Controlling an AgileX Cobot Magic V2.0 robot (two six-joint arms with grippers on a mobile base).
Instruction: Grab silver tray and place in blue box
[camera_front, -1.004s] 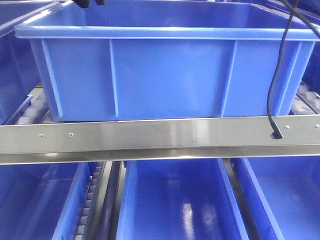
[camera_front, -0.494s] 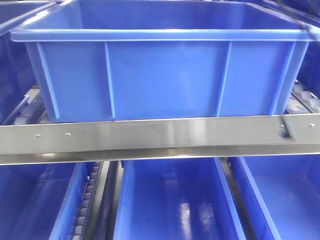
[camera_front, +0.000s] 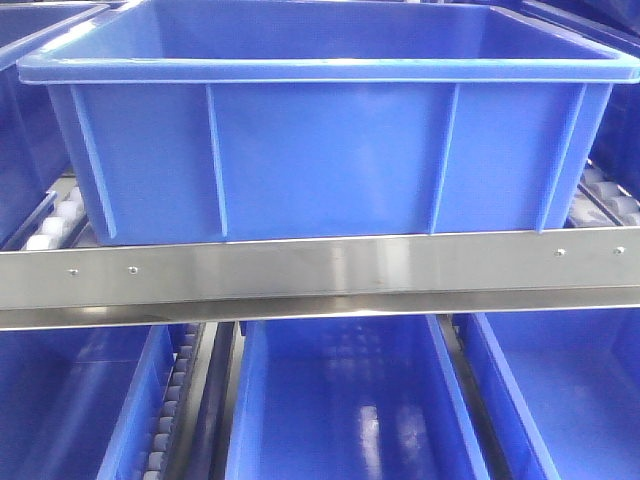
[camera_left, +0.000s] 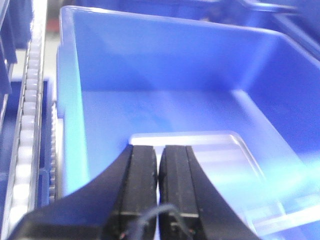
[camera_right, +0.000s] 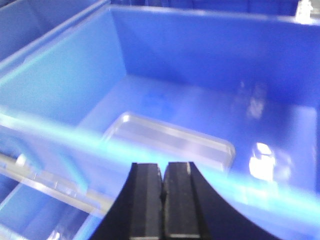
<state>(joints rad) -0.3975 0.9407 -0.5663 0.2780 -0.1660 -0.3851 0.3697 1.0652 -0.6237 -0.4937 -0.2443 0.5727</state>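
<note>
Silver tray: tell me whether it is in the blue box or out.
In. The silver tray lies flat on the blue box floor; both wrist views show it.

Blue box (camera_front: 330, 150) open from above, floor partly covered by silver tray (camera_right: 170, 140), access from sides blocked by walls

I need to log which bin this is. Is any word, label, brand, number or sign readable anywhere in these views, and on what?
None can be read.
Large blue plastic box: plain walls, no label showing.
Shiny steel shelf rail: only screws, no markings.
Silver metal tray lying in the box: blurred, no text visible.
Left gripper and right gripper: bare black pads.
</note>
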